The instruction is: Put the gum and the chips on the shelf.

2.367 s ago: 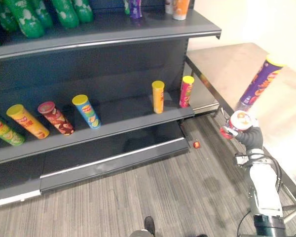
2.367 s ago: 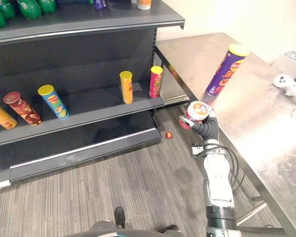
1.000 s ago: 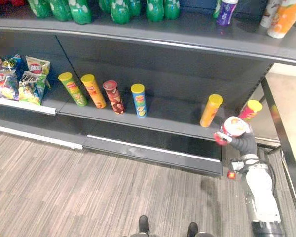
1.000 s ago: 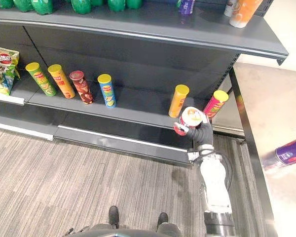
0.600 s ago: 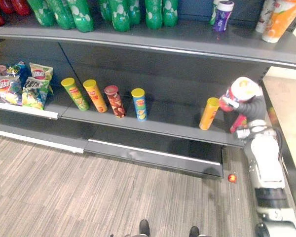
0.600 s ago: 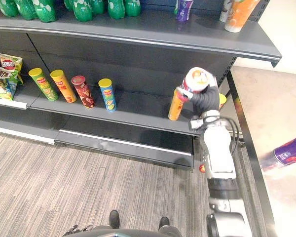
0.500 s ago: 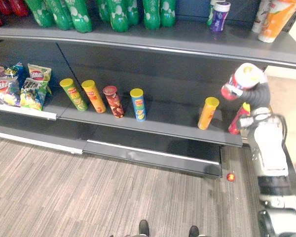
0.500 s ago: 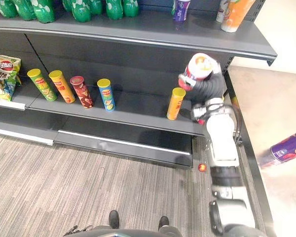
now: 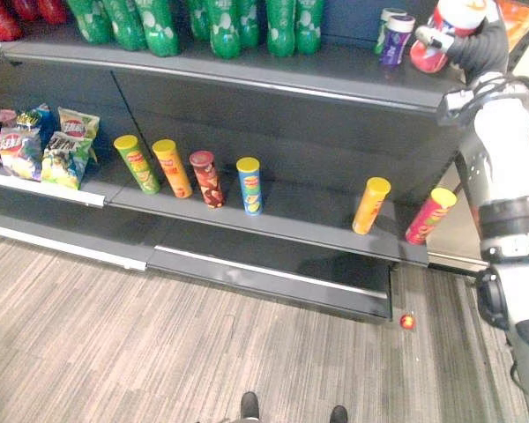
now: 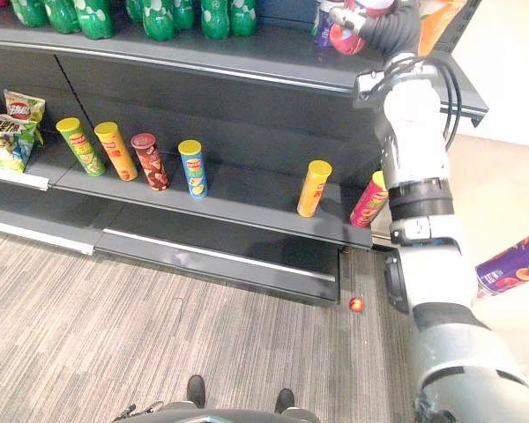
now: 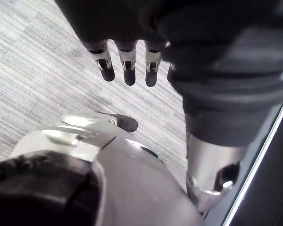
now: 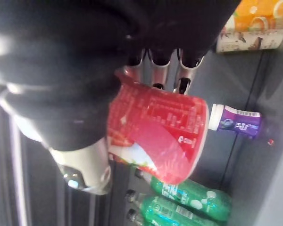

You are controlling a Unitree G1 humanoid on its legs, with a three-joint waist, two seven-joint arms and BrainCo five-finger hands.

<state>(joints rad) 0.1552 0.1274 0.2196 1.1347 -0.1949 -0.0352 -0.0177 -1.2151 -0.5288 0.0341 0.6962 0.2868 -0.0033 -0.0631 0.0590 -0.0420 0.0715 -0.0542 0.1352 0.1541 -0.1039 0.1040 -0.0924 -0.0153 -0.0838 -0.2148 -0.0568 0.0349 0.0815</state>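
Observation:
My right hand [image 9: 483,40] is shut on a red gum tub [image 9: 448,26] with a white lid, held up at the right end of the top shelf [image 9: 335,81]. The right wrist view has the fingers curled round the red tub [image 12: 155,136], which is tilted, with the shelf's bottles past it. A purple chips can [image 10: 516,269] stands on the steel table at the far right. My left hand [image 11: 127,66] hangs over the carpet with relaxed fingers, holding nothing.
Beside the tub stand a purple bottle [image 9: 394,40] and an orange carton [image 10: 436,22]; green bottles [image 9: 220,22] fill the shelf's left. Several chip cans [image 9: 247,185] stand on the middle shelf, snack bags [image 9: 66,145] at its left. A small red ball [image 9: 407,322] lies on the floor.
My right hand has lifted the gum tub from the middle shelf's height up to the top shelf's right end. The camera has shifted slightly.

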